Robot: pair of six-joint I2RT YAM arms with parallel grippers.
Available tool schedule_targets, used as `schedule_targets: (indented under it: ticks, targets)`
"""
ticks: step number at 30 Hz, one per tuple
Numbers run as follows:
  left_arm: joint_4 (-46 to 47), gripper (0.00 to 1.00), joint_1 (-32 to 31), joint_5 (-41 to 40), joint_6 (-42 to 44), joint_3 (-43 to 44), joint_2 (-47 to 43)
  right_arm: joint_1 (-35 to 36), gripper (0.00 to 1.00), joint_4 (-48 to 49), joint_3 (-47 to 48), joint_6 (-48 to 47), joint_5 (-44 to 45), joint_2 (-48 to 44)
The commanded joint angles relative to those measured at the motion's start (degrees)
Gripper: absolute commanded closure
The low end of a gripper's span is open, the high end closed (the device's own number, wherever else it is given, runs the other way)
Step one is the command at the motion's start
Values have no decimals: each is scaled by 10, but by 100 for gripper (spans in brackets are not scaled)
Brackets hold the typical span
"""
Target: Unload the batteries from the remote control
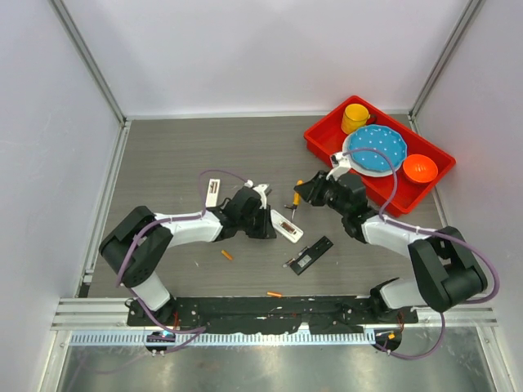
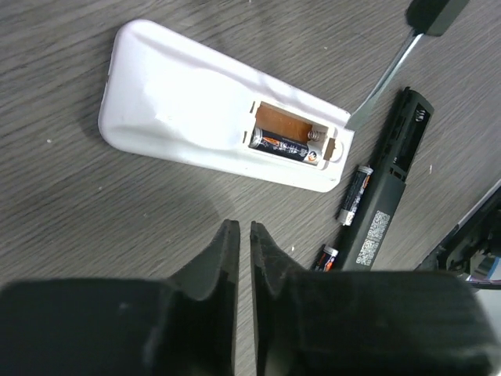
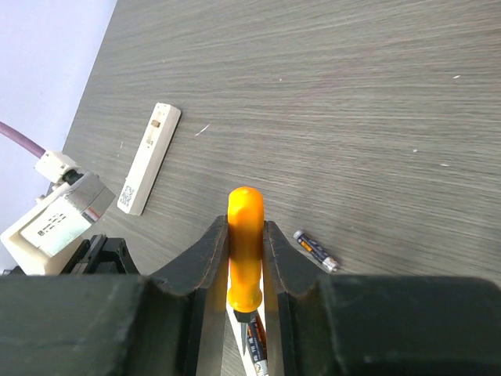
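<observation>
One dark battery (image 2: 286, 146) lies in the open compartment of the white remote control (image 2: 180, 110). The remote rests face down on the grey table (image 2: 70, 235), just ahead of the fingertips of the left gripper (image 2: 239, 235). Beside that battery, on the side away from the fingers, the second bay shows its brown floor. The left fingers are pressed almost together and grip nothing.

Ahead and to the right of them, two loose dark batteries (image 2: 354, 196) (image 2: 329, 255) lie along the edge of a black remote (image 2: 391, 180), the farther one just beside it. The flat blade of the screwdriver (image 3: 245, 200) reaches the compartment end of the white remote; whether the tip touches cannot be told.

The right gripper (image 3: 246, 225) is clenched on the screwdriver's orange handle. Just right of its fingers a dark battery with metallic ends (image 3: 315, 250) lies on the table, and another one (image 3: 257, 342) shows below the handle, between the fingers. Ahead and to the left of them lies a slim white remote (image 3: 149, 159).

In the top view, two orange batteries (image 1: 226, 255) (image 1: 274, 294) lie behind the left fingers, toward the arm bases. Behind the right fingers, past the wrist, a red tray (image 1: 323, 135) holds a yellow cup (image 1: 355, 117), a blue plate (image 1: 377, 149) and an orange bowl (image 1: 419, 168).
</observation>
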Motion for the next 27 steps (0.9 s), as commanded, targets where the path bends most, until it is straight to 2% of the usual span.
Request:
schedule_targets:
  ticks: [1,4,16,27]
  targets:
    - [38,95,10,22,-8,-7,-8,19,99,30,42,3,-12,28]
    - [34,100,17,17,-12,-10,6,31,99,15,54,-9,0,46]
    - [-4,100,67,-6,-10,3,53,46,99,-12,74,-37,44,58]
    - [-30,100,69,6,21,93,129,47,99,-26,77,-42,51,56]
